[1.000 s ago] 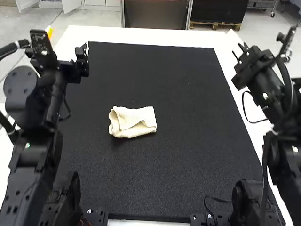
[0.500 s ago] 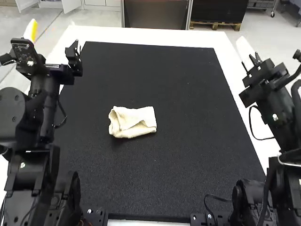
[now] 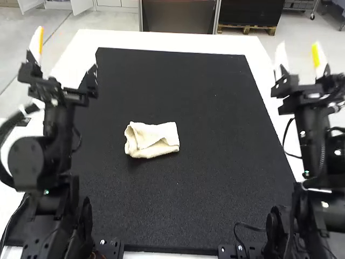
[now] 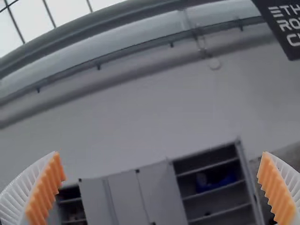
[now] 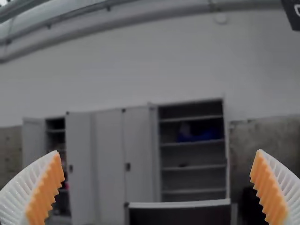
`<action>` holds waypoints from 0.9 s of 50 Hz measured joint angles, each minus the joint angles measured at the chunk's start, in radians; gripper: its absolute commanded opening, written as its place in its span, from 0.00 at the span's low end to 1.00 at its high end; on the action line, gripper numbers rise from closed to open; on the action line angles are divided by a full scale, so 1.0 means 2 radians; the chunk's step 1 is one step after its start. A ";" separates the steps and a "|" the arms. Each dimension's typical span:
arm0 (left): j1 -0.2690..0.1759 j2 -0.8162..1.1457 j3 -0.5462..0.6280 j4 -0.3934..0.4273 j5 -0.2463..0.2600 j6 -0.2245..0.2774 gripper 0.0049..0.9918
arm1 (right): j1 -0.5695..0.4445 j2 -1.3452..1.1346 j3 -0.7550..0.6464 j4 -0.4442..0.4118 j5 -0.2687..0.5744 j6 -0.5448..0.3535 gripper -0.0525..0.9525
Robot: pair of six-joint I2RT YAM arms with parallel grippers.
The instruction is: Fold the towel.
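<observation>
The cream towel point(image 3: 161, 132) lies folded into a small, roughly rectangular bundle left of the mat's middle. Its left end curls in a loose loop, and a slanting fold edge shows on top. My left gripper point(image 3: 63, 65) is raised beyond and to the left of the towel, apart from it. Off to the right, over the table's edge, my right gripper point(image 3: 299, 59) is held up, far from the cloth. Both stand open and hold nothing: in the wrist views wide gaps part the orange pads of the left gripper point(image 4: 161, 157) and the right gripper point(image 5: 157, 154).
A black mat point(image 3: 215, 162) covers most of the white table point(image 3: 178, 40). The left arm stands along the mat's left edge, the right arm along its right edge. A thin cable point(image 3: 250, 227) loops on the mat near the right arm's base.
Both arms have shifted and turned at the sides. The right gripper has swung from a leftward tilt to facing forward, so both its fingers show. The towel lies as before.
</observation>
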 measured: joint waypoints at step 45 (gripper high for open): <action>0.030 0.000 -0.031 -0.322 0.032 -0.073 0.96 | 0.000 0.000 -0.103 -0.231 0.052 -0.051 0.97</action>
